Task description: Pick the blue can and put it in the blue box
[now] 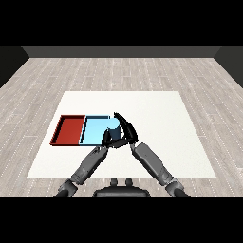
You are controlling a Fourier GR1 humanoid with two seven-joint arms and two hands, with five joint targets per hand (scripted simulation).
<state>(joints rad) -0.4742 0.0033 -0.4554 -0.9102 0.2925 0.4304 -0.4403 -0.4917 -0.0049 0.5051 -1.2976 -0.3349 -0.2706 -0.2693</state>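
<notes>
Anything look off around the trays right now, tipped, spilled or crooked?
Nothing stands out. The red tray and the light blue tray lie flush side by side on the white table. The blue can stands upright at the blue tray's right end, with both the right hand and left hand around it.

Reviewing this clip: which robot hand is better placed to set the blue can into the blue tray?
The left robot hand. Its fingers curl round the blue can at the near right corner of the light blue tray, so it likely only needs lowering. The right robot hand sits beside it, also around the can.
</notes>
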